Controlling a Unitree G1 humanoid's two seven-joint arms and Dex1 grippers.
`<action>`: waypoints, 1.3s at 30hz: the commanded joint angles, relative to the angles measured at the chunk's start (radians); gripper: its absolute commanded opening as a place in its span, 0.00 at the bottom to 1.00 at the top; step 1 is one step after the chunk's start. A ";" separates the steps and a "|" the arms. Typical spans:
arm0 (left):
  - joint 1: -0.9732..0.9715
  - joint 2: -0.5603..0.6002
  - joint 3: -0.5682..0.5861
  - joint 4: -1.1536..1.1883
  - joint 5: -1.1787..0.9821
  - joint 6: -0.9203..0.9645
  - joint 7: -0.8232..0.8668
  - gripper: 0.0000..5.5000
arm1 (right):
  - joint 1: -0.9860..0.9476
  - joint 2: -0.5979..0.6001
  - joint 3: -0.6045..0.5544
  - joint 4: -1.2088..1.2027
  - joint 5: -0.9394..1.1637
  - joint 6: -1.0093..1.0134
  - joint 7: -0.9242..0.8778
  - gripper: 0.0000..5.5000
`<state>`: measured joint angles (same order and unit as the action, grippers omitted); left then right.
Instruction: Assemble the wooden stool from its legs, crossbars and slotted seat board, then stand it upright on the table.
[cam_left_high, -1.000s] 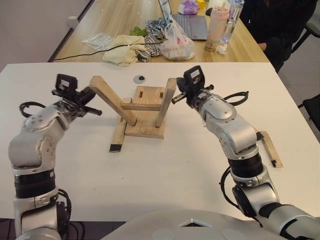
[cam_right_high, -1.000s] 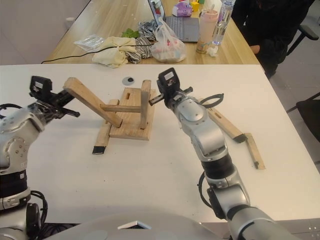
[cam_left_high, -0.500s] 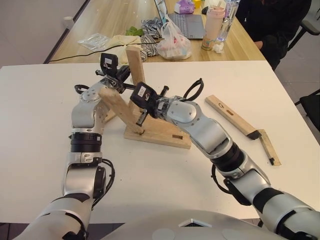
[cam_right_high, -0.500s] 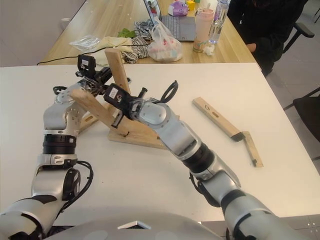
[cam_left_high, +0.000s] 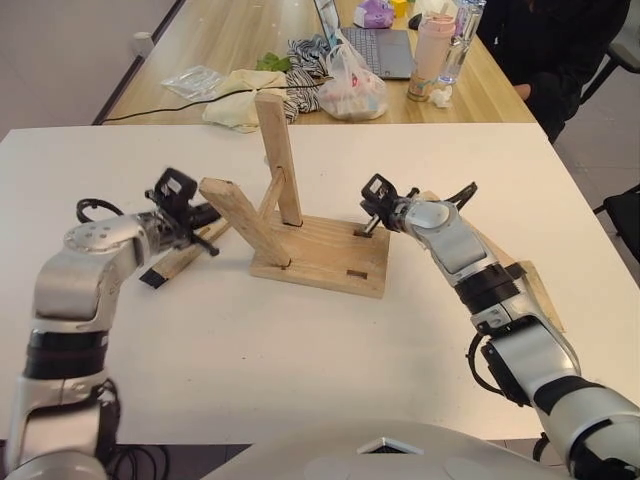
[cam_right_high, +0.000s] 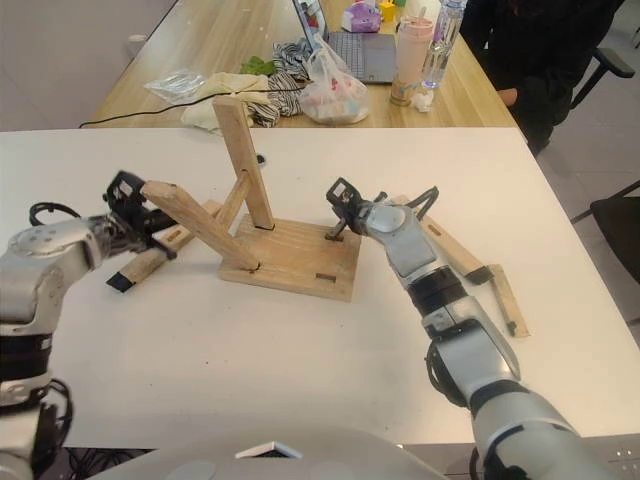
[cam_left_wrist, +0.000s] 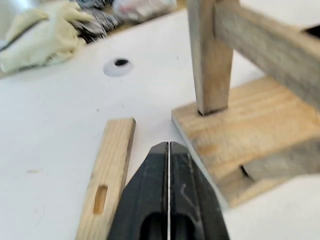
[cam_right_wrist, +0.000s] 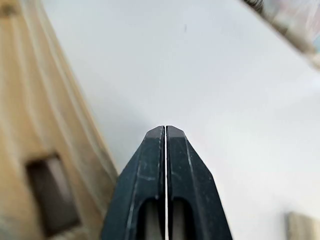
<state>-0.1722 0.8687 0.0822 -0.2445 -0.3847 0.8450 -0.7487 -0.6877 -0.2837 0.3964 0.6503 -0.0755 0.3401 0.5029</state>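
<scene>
Your left gripper (cam_left_wrist: 168, 146) has its 2 fingers pressed together, with nothing between them. It sits low over the white table (cam_left_high: 300, 380), left of the seat board (cam_left_high: 330, 262). Its tips are between a loose leg (cam_left_wrist: 106, 175) and the board's left edge. They touch neither piece.

Your right gripper (cam_right_wrist: 165, 129) is also closed and empty. Its tips are just beside the board's far right corner, next to an open slot (cam_right_wrist: 50, 200). Whether they touch the wood is hard to make out.

The seat board lies flat in the middle of the table. 2 legs stand in its left slots: an upright leg (cam_left_high: 278, 155) and a tilted leg (cam_left_high: 243, 220) leaning left. A crossbar (cam_left_high: 270, 192) joins them. The loose leg lies flat to the left, its dark-capped end nearer you.

On the right, a wooden piece (cam_right_high: 455, 255) lies partly hidden behind your right forearm, so you cannot see its full length. A thinner piece (cam_right_high: 505, 298) lies just beside its near end.
</scene>
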 joint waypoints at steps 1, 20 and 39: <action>0.114 0.158 -0.026 -0.134 -0.035 0.054 -0.139 0.00 | -0.039 0.014 0.045 0.174 -0.055 -0.121 0.109 0.00; -0.259 -0.556 -0.298 0.520 0.194 -0.320 0.208 0.00 | 0.248 -0.096 0.031 -0.342 -0.100 0.136 0.258 0.00; -0.084 -0.204 0.070 0.838 0.207 -0.473 0.116 0.00 | 0.251 -0.084 -0.083 -0.337 -0.086 0.133 0.108 0.00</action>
<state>-0.2681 0.6806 0.1650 0.5605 -0.1792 0.3746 -0.6120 -0.4388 -0.3638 0.3135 0.2876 -0.1568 0.4634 0.6080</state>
